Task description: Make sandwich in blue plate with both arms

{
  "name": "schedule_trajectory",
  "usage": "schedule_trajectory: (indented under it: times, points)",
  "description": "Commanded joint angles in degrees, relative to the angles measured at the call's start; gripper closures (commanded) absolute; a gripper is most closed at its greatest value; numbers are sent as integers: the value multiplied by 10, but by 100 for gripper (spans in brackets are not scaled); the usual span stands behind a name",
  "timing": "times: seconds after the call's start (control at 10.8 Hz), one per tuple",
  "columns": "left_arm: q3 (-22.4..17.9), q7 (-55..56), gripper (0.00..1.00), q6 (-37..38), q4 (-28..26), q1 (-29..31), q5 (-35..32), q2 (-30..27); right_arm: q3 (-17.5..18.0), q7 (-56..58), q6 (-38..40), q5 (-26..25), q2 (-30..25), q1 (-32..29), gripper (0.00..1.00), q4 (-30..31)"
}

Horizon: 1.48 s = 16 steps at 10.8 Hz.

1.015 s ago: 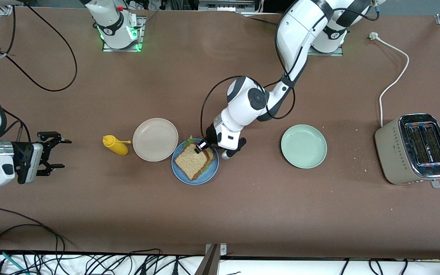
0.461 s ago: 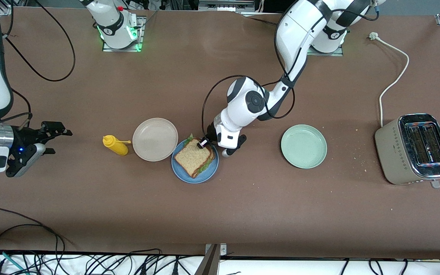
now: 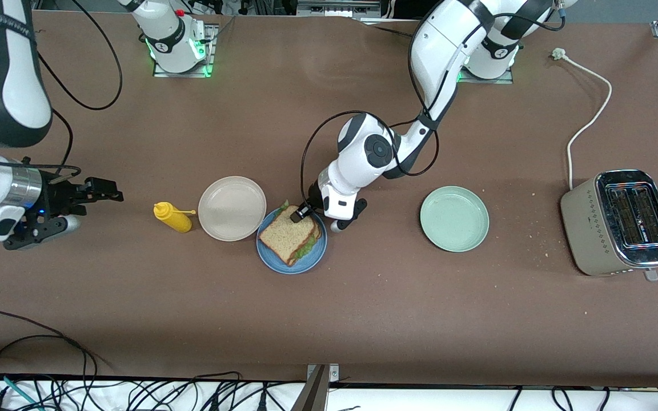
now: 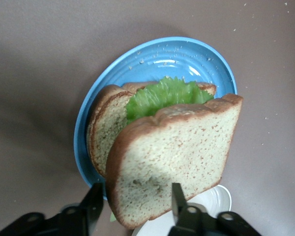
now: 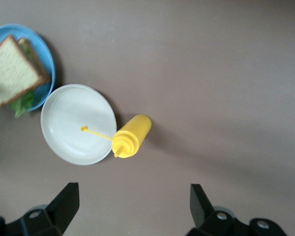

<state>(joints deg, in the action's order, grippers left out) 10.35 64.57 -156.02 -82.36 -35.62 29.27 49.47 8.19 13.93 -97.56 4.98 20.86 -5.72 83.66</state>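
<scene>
The sandwich [image 3: 290, 237] lies in the blue plate [image 3: 272, 264]: a top bread slice [image 4: 177, 152] rests skewed over green lettuce [image 4: 162, 96] and a bottom slice [image 4: 105, 128]. My left gripper [image 3: 297, 216] hovers low over the corner of the sandwich farthest from the front camera. It is open, its fingers [image 4: 96, 196] straddling that corner of the top slice with a gap at one side. My right gripper [image 3: 92, 206] is open with nothing in it. It hangs over bare table at the right arm's end, beside the mustard bottle [image 3: 173, 217].
A beige plate [image 3: 232, 208] touches the blue plate's rim on the side toward the right arm. A mint-green plate [image 3: 454, 218] sits toward the left arm's end. A toaster [image 3: 620, 222] with a white cord [image 3: 589, 117] stands at that end.
My left gripper opened from shut on the top slice and drew back a little; the slice now rests on the sandwich. My right arm turned and moved toward the mustard bottle.
</scene>
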Motion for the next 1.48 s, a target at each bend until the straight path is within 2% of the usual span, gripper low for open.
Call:
schedule_trajectory:
  times: [0.0,0.28,0.55,0.65,0.74,0.92,1.11,1.2,1.38]
  points:
    - [-9,2,8,8,-8,-2,10,-8,-28,-64,-84,-66,-71,29,0,55]
    - [-10,1,7,88,-9,19,7,-20,-30,-72,-84,-61,-113,40,0,90]
    - [-22,-1,4,197,-9,47,6,-58,-36,-231,-78,-57,-129,48,0,104]
    - [-34,-1,4,242,-9,56,-21,-81,-36,-237,-77,-61,-129,48,0,105]
    - [-38,-2,3,291,-9,73,-75,-107,-37,-216,-81,-57,-129,48,0,106]
    - [-38,-8,0,389,-8,116,-168,-159,-38,-85,-81,-57,-132,48,0,105]
    - [-37,-87,0,498,-5,171,-190,-212,-47,-81,-70,-49,-122,46,0,90]
    - [-38,-139,0,544,-5,204,-196,-235,-47,-119,-65,-45,-122,46,0,89]
    - [-38,-237,0,609,-4,259,-228,-277,-46,-144,-65,-44,-120,48,0,83]
